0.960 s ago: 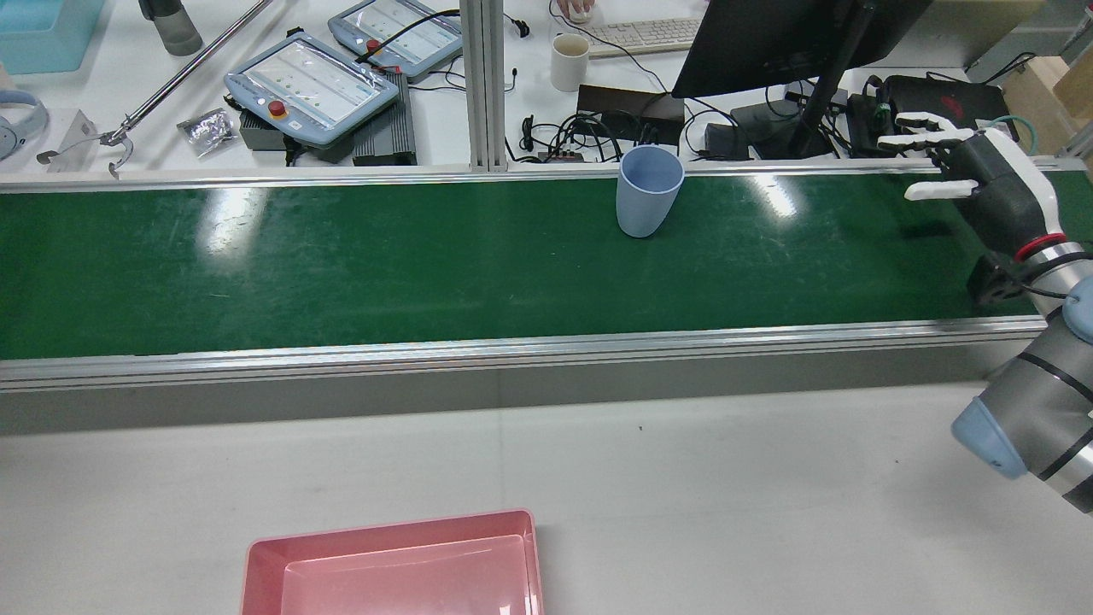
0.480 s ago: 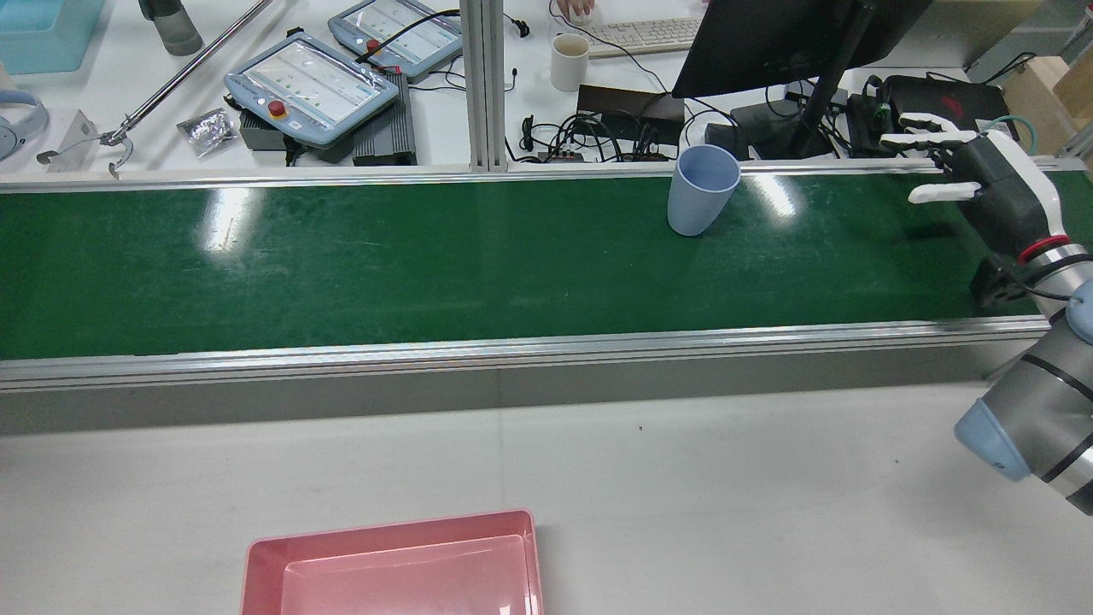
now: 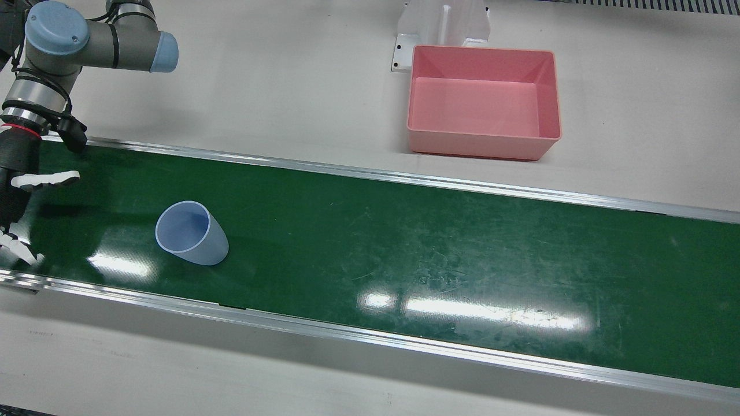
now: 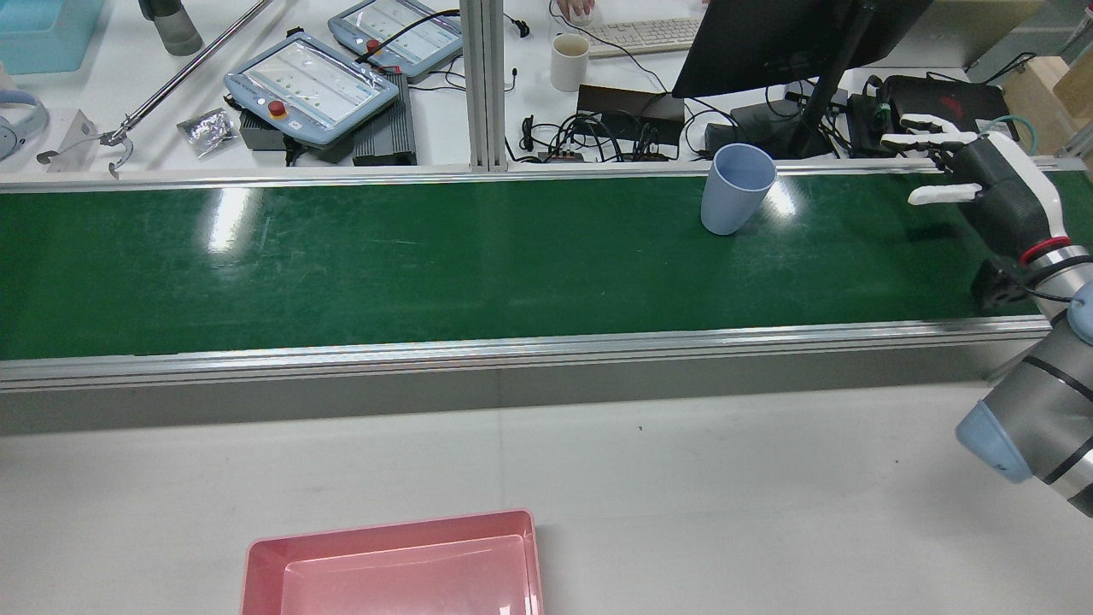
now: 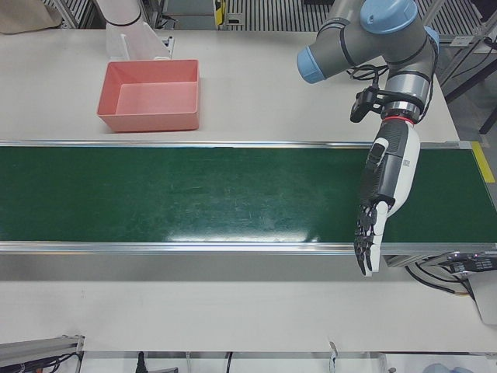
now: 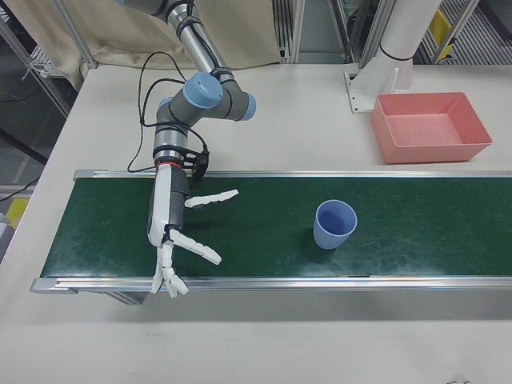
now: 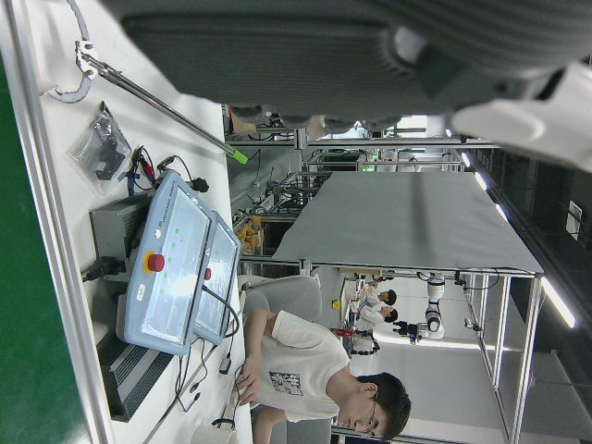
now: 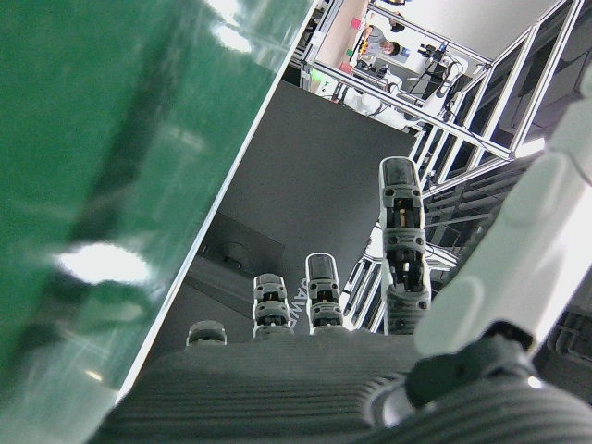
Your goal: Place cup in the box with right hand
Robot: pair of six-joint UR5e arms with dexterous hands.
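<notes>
We read the cup (image 4: 736, 190) as a light, stiff, smooth-walled plastic tumbler, tapered toward its base and with no handle, so it should tip or skid easily if nudged low; we would take it around the mid to upper wall, thumb opposite the other fingers, squeezing gently. It stands upright and open side up on the green belt (image 4: 427, 265), near the belt's far edge from the robot and toward the right end, well apart from the right hand (image 4: 982, 175), whose fingers (image 6: 210, 198) are spread and hold nothing. The pink box (image 3: 483, 101) sits empty on the tabletop (image 4: 726, 478) on the robot's near side, well apart from the cup. The rear view shows cup, box rim and right hand together but no left arm; the left-front view alone shows the left hand (image 5: 384, 194) over the belt's other end, its fingers stretched out straight and holding nothing. The right-front view best shows the gap between cup and right hand.
</notes>
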